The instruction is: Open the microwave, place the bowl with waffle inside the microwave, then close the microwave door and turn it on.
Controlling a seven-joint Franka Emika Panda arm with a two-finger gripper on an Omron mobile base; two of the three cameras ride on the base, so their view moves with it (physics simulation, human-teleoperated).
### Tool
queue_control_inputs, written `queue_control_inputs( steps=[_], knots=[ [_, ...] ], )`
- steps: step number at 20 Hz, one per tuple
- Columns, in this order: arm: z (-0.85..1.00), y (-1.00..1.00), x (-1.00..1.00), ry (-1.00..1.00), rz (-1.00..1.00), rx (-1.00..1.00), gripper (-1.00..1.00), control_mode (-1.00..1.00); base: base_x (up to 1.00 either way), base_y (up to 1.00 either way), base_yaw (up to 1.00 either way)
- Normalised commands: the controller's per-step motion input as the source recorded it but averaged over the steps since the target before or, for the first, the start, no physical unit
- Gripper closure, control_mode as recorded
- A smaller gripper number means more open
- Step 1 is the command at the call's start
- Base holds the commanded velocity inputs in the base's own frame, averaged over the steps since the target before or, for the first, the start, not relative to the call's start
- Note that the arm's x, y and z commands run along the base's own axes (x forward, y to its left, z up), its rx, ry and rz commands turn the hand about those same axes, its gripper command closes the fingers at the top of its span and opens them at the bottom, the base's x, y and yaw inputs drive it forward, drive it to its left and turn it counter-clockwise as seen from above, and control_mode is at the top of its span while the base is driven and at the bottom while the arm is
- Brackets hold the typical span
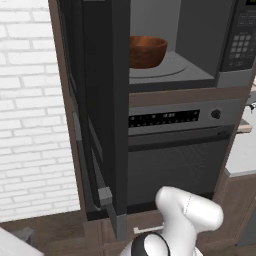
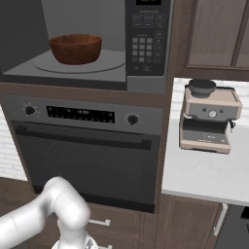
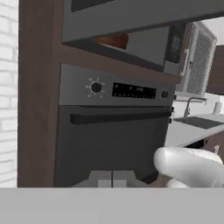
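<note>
On the microwave (image 2: 146,82) turntable, the bowl (image 2: 76,48), contents unclear; end effector (image 3: 112,179) closed, empty.

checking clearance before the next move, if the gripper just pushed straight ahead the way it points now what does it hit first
Most likely the oven's dark door, below its horizontal handle. The shut gripper faces that panel in the hand view, with nothing visible between. Depth is unclear, so the gap cannot be judged.

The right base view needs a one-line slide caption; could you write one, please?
Wooden bowl on the turntable inside the open microwave, above the oven, espresso machine on the counter alongside.
</note>
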Motion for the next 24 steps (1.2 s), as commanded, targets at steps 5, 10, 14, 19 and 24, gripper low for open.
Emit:
queue_control_inputs(
  steps=[5,10,14,19,24],
  knots=[
    [0.33,-0.38,0.01,-0.42,-0.08,-0.35,1.0,-1.0,0.0,0.0,0.0],
    [0.46,-0.39,-0.01,-0.52,-0.11,-0.27,1.0,-1.0,0.0,0.0,0.0],
    [0.67,-0.5,0.0,-0.49,-0.03,-0.21,1.0,-1.0,0.0,0.0,0.0],
    [0.6,-0.68,0.0,-0.46,0.0,-0.18,1.0,-1.0,0.0,0.0,0.0],
    [0.52,-0.69,-0.22,-0.48,-0.07,-0.21,1.0,-1.0,0.0,0.0,0.0]
  ],
)
